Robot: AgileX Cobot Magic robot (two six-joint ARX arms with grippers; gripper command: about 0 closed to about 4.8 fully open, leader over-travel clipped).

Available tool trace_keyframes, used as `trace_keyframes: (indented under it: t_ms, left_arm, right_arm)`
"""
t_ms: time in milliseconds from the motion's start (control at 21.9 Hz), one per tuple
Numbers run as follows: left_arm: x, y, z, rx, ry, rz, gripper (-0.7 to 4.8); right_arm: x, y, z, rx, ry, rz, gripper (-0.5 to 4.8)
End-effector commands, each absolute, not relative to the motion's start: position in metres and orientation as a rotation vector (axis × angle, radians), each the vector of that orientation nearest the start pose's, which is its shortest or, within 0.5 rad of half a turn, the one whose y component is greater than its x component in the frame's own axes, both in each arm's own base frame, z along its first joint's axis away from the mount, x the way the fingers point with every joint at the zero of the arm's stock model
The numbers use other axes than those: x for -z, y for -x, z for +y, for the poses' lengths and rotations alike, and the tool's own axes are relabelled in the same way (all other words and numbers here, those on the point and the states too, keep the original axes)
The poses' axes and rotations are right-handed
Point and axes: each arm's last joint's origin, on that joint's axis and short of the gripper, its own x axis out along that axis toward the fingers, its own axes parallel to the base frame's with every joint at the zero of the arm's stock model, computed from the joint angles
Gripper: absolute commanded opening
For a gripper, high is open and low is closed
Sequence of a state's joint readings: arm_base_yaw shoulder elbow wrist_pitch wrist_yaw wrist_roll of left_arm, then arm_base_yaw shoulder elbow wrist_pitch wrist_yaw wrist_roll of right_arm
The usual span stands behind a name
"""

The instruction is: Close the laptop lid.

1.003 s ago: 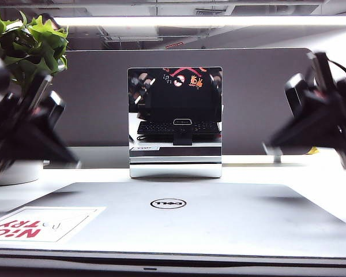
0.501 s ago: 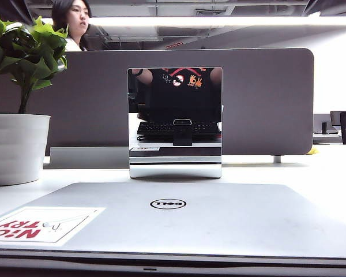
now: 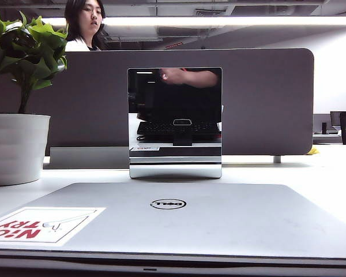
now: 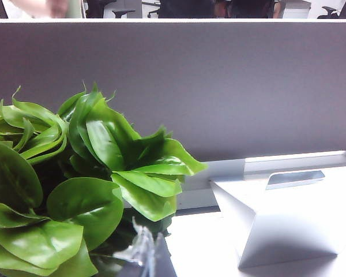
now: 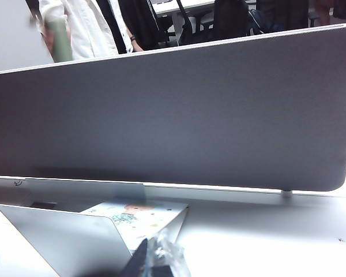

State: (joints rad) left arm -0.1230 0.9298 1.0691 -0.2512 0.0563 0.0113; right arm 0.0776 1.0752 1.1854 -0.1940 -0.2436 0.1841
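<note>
The laptop lid lies flat and shut on the white table, silver face and Dell logo upward, in front of the small mirror. Only the tips of the left gripper show, near the potted plant; they are closed. The right gripper is likewise closed, facing the grey partition.

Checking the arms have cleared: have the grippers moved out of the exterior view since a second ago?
Yes. Both grippers flanked the mirror then; now neither shows there. The laptop lid lies flat, unchanged.
</note>
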Motion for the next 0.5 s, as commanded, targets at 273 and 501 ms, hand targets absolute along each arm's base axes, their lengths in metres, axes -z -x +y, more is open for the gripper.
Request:
trace_keyframes:
  t_ms: [273,501]
  left_arm:
    - [-0.398,-0.191,-0.025,0.181,-0.023,0.108,-0.05]
    - [-0.395,-0.18,-0.014,0.113,-0.001,0.1,-0.05]
  right_arm:
    - [-0.416,-0.225,0.025,-0.315,-0.19,0.103,-0.01]
    - [-0.416,-0.225,0.025,-0.315,-0.19,0.103,-0.01]
